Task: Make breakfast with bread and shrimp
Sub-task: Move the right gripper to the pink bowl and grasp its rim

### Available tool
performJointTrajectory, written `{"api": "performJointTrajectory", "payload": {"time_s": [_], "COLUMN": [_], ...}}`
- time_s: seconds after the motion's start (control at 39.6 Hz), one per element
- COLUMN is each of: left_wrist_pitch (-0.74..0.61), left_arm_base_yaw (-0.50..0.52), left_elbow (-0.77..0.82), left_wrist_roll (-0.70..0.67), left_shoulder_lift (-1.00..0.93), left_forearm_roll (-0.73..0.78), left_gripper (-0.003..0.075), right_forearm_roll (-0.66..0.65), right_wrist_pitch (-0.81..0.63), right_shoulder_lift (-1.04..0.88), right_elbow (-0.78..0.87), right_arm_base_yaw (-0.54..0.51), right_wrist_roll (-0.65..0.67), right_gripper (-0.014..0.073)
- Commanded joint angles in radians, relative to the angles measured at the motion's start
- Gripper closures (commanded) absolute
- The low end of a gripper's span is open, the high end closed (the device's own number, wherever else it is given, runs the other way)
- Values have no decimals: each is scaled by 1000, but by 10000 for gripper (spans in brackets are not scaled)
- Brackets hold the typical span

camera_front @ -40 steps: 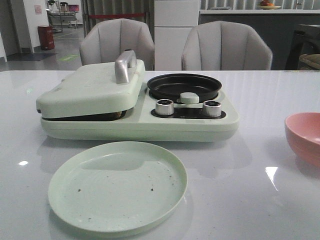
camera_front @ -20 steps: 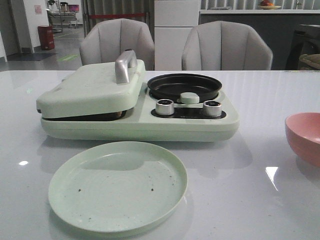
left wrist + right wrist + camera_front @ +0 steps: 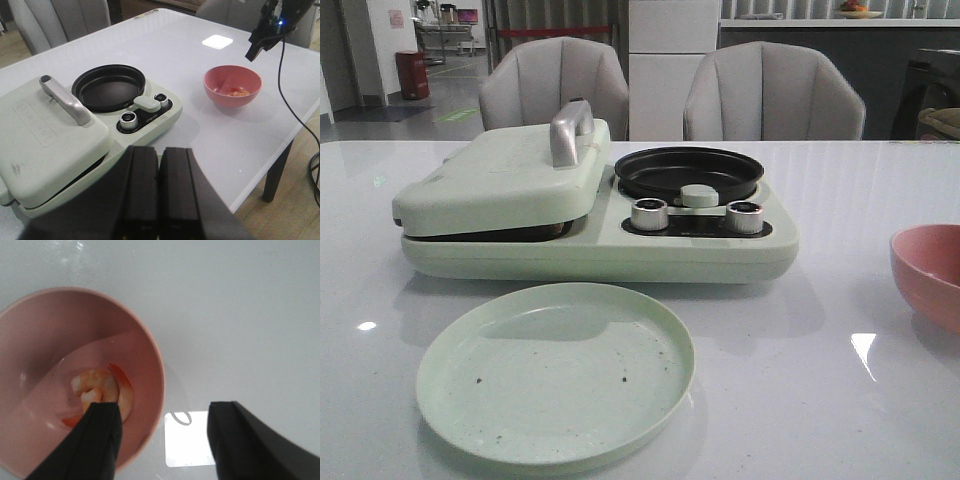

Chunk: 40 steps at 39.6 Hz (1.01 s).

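Sitting in the pink bowl [image 3: 75, 375] is the shrimp [image 3: 100, 390], curled up pale with an orange-red stripe, right at the bottom, and nothing else in there with it as far as I can see. The bowl is off to the right of the green breakfast maker [image 3: 595, 215], well apart from it on the white bench [image 3: 820, 400].

The right pincer [image 3: 165, 440] hangs over the bowl's rim with its fingers spread wide, one finger [image 3: 95, 440] above the bowl's inside close to the shrimp, the other out over bare bench. Not holding anything.

The left pincer [image 3: 159, 190] is up above the front edge of the breakfast maker, fingers nearly closed but not quite together.

On the breakfast maker itself: the black round pan [image 3: 688, 172] on the right half is bare, two silver knobs [image 3: 649, 213] sit in front of it, and the lid with the metal handle [image 3: 570, 130] on the left half is down. Can't tell what's under it, so no bread visible anywhere.

Just in front of the breakfast maker is a pale green plate [image 3: 555, 372], only some dark crumbs on it.
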Motion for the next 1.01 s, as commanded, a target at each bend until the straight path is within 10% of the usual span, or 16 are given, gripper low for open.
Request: {"api": "performJointTrajectory", "payload": {"time_s": [0.0,0.28,0.68,0.98], "left_wrist_pitch": [-71,-71,-71,-71], "left_arm_base_yaw": [-8,-8,-8,-8], "left_elbow": [-27,-27,-27,-27], "left_wrist_roll": [-1,-1,-1,-1], "left_shoulder_lift": [-1,-1,-1,-1], "left_forearm_roll": [-38,-38,-38,-38], "left_gripper": [619,619,619,619], "right_forearm_roll": [-13,-13,-13,-131], "right_wrist_pitch": [-102,-214,-228,-176], "right_shoulder_lift": [38,160,166,64], "right_elbow": [-34,-34,-35,-164], "right_arm_base_yaw": [-6,-6,-2,126], "right_wrist_roll": [0,0,0,-1], "right_gripper": [108,148,584,575]}}
